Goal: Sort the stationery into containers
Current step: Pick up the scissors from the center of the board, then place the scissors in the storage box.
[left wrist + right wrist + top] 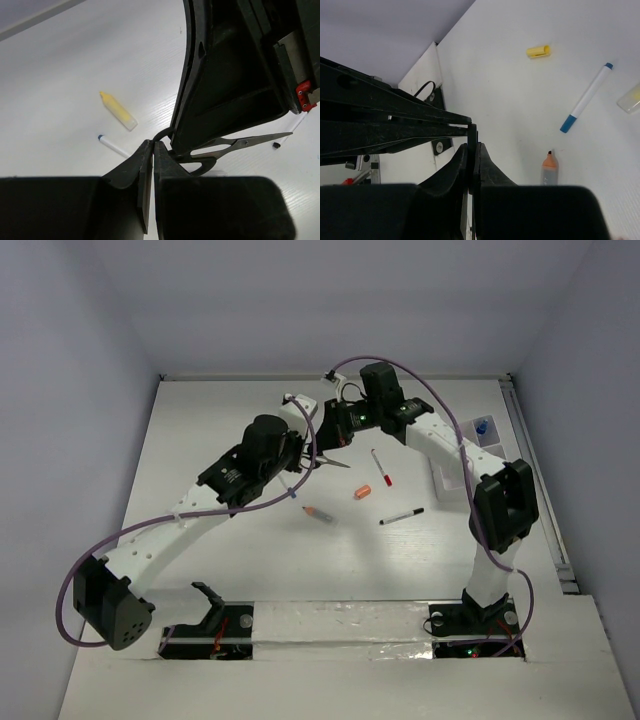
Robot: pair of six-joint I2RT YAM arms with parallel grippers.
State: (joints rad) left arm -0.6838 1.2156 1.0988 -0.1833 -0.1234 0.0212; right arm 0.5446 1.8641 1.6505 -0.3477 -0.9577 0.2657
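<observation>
- Left gripper (152,146): fingers pinched on the handle loop of the scissors (245,142). Blades point to the robot's right.
- Right gripper (471,147): hard against the scissors' handles on the far side. Fingers pressed together with a thin dark strip at the tips; cannot tell what it is.
- Red pen (380,468): just right of the scissors' blade tip.
- Orange cap (362,492): right of the scissors, a little nearer the robot.
- Marker (401,515): further right of the scissors than the cap, and nearer the robot.
- Crayon (320,512): straight toward the robot from the scissors.
- Blue pen (112,146) and yellow stick (118,111): near the scissors' handles, close together, not touching.
- Box (476,438): well right of the scissors, partly behind the right arm (440,435).
</observation>
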